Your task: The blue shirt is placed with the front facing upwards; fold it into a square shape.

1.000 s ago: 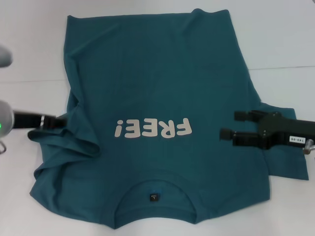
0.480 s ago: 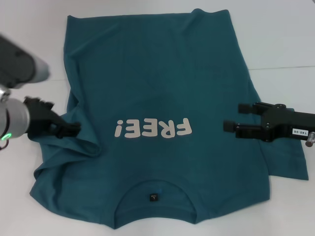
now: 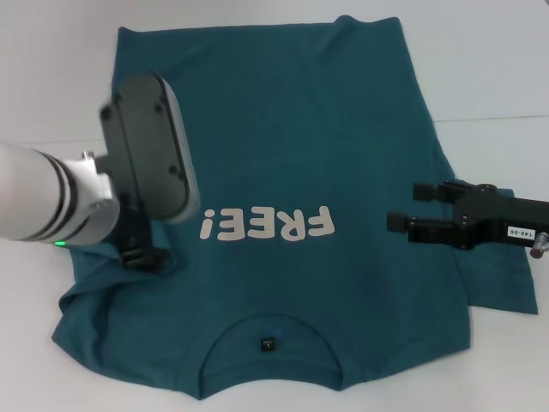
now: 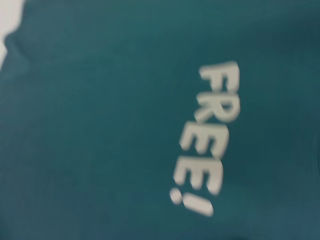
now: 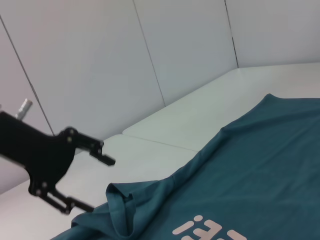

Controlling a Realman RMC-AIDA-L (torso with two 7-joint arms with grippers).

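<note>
White tabletop (image 3: 497, 69) fills the scene, backed by pale wall panels (image 5: 100, 60) in the right wrist view.

Left tool (image 3: 146, 256) sits low at the end of a white forearm, mostly hidden under the arm's bulky grey wrist housing (image 3: 150, 146). It is released. Directly beneath it lies the large dark teal-blue short-sleeved cotton shirt (image 3: 283, 112). The shirt's left sleeve (image 3: 94, 283) is bunched into loose folds just beside and below this tool. The tool does not touch the cloth. Just to its inner side runs the cream "FREE!" lettering (image 3: 266, 225), with the exclamation mark nearest this tool. The left wrist view shows only that lettering on flat teal cloth.

Right tool (image 3: 407, 206) is released, its two black fingers (image 3: 403, 221) held apart and pointing inward toward the lettering. It hovers over the shirt's right edge. The right sleeve (image 3: 506, 287) lies spread out under and behind this tool.

Farther out from both tools, the shirt lies front up on the tabletop. Its collar is toward the robot, with a small black neck label (image 3: 268, 344) showing inside the neckline. Its hem is at the far side. The body lies mostly smooth between the tools, with slight creases near the far right corner.
</note>
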